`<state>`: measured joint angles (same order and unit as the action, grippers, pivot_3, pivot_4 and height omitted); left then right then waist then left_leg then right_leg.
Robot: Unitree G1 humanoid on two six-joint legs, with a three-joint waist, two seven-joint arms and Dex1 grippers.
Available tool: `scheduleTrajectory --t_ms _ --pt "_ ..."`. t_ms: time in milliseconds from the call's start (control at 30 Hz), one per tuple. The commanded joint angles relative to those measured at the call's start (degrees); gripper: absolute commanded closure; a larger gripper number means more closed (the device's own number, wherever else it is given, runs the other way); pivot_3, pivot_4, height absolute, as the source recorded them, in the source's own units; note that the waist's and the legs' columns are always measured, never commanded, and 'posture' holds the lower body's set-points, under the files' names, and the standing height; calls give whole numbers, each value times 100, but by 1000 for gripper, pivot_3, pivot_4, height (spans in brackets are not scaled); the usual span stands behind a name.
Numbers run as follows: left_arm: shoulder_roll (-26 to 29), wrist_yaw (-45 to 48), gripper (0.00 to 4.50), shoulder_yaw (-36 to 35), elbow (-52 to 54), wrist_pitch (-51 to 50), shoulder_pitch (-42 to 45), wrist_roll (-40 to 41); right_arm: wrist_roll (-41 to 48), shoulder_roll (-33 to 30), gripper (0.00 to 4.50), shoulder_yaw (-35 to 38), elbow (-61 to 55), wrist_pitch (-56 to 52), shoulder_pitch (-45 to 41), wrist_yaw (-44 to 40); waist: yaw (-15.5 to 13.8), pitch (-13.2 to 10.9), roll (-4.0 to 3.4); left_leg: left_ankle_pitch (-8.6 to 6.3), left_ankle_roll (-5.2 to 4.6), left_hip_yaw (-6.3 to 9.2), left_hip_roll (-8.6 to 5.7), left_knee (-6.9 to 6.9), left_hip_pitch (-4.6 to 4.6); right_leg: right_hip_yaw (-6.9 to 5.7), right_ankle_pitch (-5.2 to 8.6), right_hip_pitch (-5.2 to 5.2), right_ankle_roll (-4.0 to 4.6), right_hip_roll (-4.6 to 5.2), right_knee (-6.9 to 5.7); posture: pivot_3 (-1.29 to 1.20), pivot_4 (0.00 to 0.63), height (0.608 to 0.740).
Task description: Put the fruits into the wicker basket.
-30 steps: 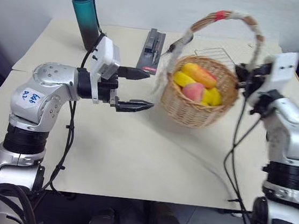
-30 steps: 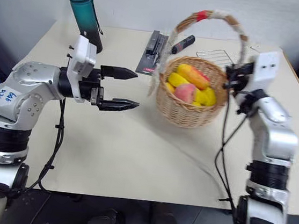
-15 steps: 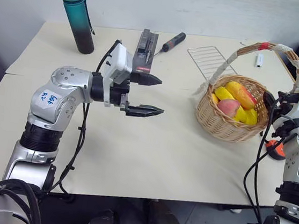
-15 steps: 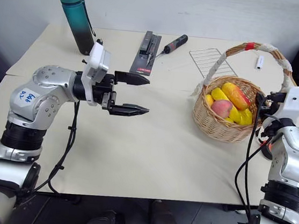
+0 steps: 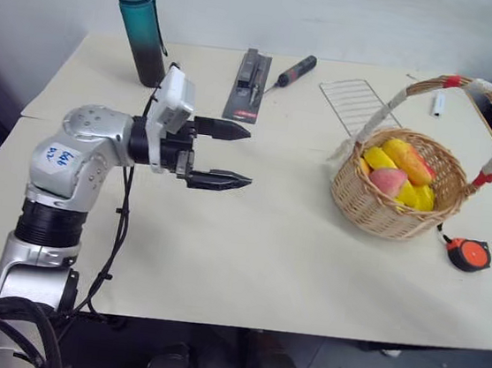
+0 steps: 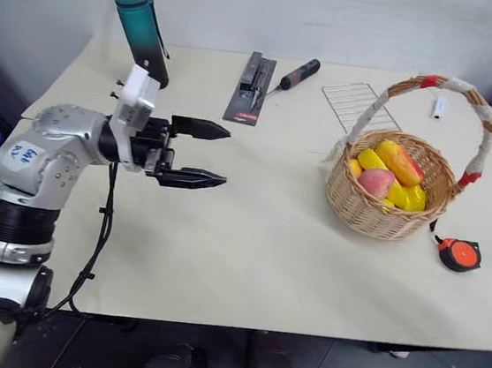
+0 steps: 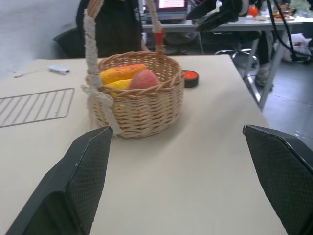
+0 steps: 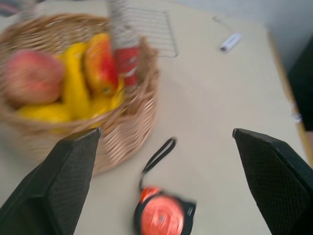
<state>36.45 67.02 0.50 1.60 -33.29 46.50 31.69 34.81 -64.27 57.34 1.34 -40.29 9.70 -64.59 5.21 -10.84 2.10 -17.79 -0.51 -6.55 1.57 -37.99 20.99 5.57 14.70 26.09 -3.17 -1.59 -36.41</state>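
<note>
The wicker basket stands on the right part of the table, its arched handle upright. Inside lie the peach and the red-and-yellow mango on top of yellow fruit. My left gripper hovers open and empty over the table's middle left, pointing toward the basket from well away. The right wrist view shows my right gripper open with nothing between its fingers, drawn back from the basket, and the peach and mango in it.
An orange-and-black tape measure lies just right of the basket near the table's right edge. At the back stand a teal bottle, a black case, a screwdriver and a wire rack.
My right gripper has opened, let go of the basket and pulled back to the right, out of the head views. The basket now stands alone. The camera has shifted; my left gripper stays open.
</note>
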Motion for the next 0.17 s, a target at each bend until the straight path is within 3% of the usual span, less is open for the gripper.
scheduleTrajectory --t_ms 33,167 --pt "297 350 0 -246 113 -52 -28 260 396 -302 34 955 -452 -690 495 -986 34 -7 13 -2 -2 1 1 3 -17 -2 2 -18 -4 -1 7 0 150 740" --pt "462 460 0 -321 57 -99 -10 329 562 -36 34 952 -989 -887 656 -962 70 -8 18 -7 2 16 10 11 -80 -18 1 -84 1 -9 46 0 150 740"
